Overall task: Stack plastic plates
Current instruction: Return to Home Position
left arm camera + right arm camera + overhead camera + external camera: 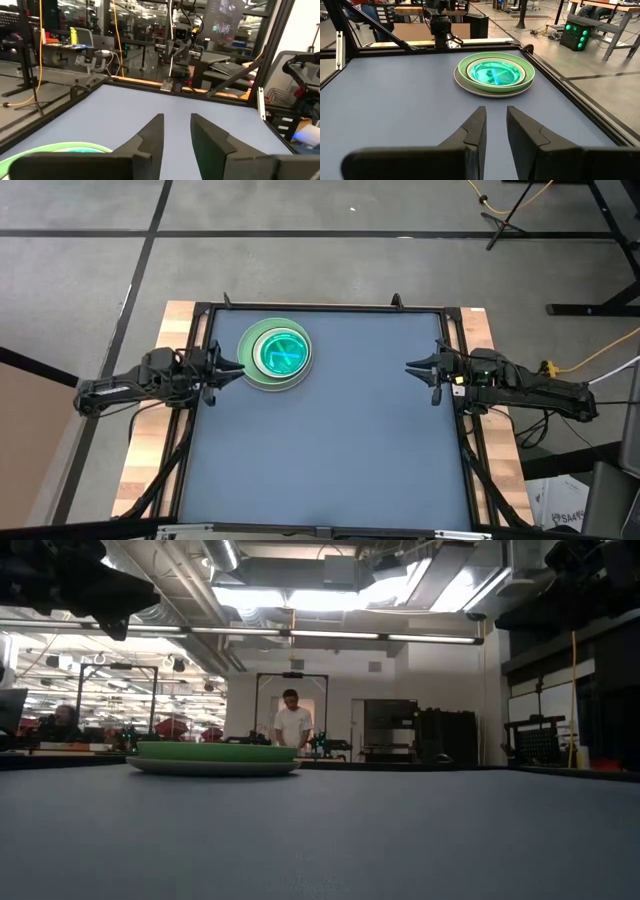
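One stack of plates rests on the blue table near its far left part: a large grey plate at the bottom, a light green one on it, small translucent green and cyan plates nested inside. The black plate is hidden, and only the white plate's rim shows. The low view shows the stack as a flat green and grey pile. My left gripper hovers at the table's left edge, just left of the stack, fingers open. My right gripper hovers at the right edge, open, pointing across the table at the stack.
A black frame rail runs round the table. Bare blue surface spreads over the middle, near and right parts. A person stands far behind the table in the room.
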Available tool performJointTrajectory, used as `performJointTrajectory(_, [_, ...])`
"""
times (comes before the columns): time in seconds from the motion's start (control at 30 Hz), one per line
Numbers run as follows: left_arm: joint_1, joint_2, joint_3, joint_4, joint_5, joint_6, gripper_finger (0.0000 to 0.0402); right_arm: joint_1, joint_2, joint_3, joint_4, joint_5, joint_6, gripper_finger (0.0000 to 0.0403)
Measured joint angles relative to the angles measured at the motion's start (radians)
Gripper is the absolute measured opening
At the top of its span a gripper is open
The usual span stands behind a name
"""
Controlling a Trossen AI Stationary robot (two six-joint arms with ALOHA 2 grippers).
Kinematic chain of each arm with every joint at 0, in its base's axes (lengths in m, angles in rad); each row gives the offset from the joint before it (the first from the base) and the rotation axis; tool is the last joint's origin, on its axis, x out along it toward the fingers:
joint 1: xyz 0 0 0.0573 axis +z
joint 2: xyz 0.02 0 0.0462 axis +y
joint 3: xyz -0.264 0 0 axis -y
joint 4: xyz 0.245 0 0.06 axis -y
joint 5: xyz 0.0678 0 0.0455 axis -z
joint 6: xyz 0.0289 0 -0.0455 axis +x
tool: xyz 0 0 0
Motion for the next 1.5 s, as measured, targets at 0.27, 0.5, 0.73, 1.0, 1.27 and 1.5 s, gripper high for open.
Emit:
performJointTrajectory(0.27, [0.000, 0.000, -0.002, 0.022, 0.001, -0.002, 0.0089, 0.000, 0.000, 0.000, 0.000, 0.000, 0.000, 0.0067])
performJointTrajectory(0.5, [0.000, 0.000, -0.127, 0.241, 0.029, -0.010, 0.0089, 0.000, 0.000, 0.000, 0.000, 0.000, 0.000, 0.0067])
performJointTrajectory(0.73, [0.000, 0.000, -0.196, 0.319, 0.044, -0.035, 0.0089, 0.000, 0.000, 0.000, 0.001, 0.000, 0.000, 0.0067])
performJointTrajectory(1.0, [0.000, 0.000, -0.196, 0.304, 0.060, -0.034, 0.0089, 0.000, 0.000, 0.000, 0.001, 0.000, 0.000, 0.0067])
performJointTrajectory(1.27, [-0.002, 0.000, -0.196, 0.247, 0.095, -0.106, 0.0089, 0.000, 0.000, 0.000, 0.000, 0.000, 0.000, 0.0067])
performJointTrajectory(1.5, [-0.050, 0.000, -0.196, 0.218, 0.077, -0.113, 0.0089, 0.000, 0.000, 0.000, 0.000, 0.000, 0.004, 0.0067])
